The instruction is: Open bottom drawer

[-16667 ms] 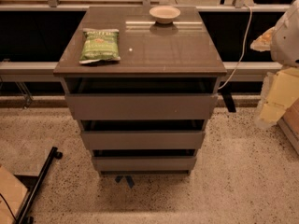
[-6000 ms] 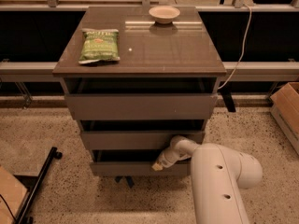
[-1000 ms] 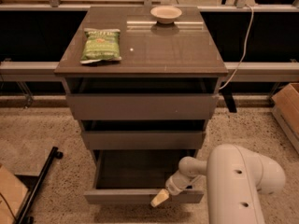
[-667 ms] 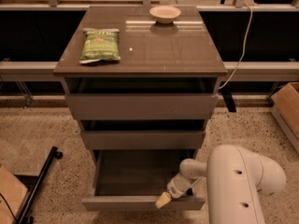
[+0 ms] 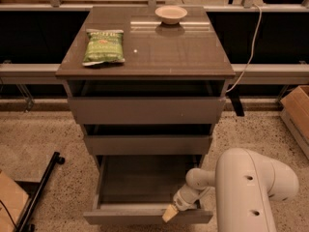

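A thin black pole (image 5: 42, 188) lay slanted on the speckled terrazzo floor (image 5: 43, 139) at far left, with a flat tan cardboard piece (image 5: 9, 200) beside it. The cabinet stood in the middle, its smooth, glossy grey-brown surface (image 5: 164, 52) square-cornered and faintly reflective. Near the surface's left edge lay a crinkled green snack bag (image 5: 103, 46), flat and roughly rectangular. A shallow, round, pale bowl (image 5: 171, 14) sat close to the back edge, right of centre.

Under the surface came the tall top drawer front (image 5: 147, 110), plain and handleless, then the narrower middle drawer front (image 5: 147, 144). The bottom drawer (image 5: 135, 185), lowest of the three, stood pulled well out toward the camera, showing a shallow matte grey-brown box with a flat bare floor and thin side walls.

The claw (image 5: 170, 213) showed as a tan wedge-shaped tip touching the top edge of that drawer's front panel, near its right corner; whether it was spread or pressed together I could not tell. Behind it a ribbed white wrist joined the bulky, rounded white arm (image 5: 256, 187) at lower right. A pale cable (image 5: 249, 52) hung past the surface's right edge, and an open cardboard box (image 5: 297, 111) sat at far right.
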{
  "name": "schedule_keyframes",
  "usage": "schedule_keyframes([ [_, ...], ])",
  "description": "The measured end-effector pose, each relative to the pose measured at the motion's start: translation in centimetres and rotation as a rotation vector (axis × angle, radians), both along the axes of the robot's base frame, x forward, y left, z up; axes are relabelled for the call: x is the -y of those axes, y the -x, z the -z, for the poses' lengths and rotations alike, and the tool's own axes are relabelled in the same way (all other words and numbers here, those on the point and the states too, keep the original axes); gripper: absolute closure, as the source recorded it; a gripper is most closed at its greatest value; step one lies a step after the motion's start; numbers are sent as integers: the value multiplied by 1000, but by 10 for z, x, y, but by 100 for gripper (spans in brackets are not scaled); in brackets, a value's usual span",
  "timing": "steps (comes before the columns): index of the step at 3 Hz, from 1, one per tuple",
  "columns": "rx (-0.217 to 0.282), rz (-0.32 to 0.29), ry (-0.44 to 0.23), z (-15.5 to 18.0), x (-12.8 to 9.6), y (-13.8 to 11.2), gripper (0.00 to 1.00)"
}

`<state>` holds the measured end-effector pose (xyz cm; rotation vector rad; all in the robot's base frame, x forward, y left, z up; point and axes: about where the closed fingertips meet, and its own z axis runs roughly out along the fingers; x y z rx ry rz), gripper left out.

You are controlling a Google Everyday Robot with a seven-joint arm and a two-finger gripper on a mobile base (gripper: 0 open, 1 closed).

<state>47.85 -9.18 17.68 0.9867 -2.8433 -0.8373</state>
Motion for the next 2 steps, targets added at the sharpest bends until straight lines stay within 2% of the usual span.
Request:
schedule_keyframes([
  [1, -4, -2, -1, 1, -1, 2, 85],
  [2, -7, -3, -2, 3, -2, 4, 63],
])
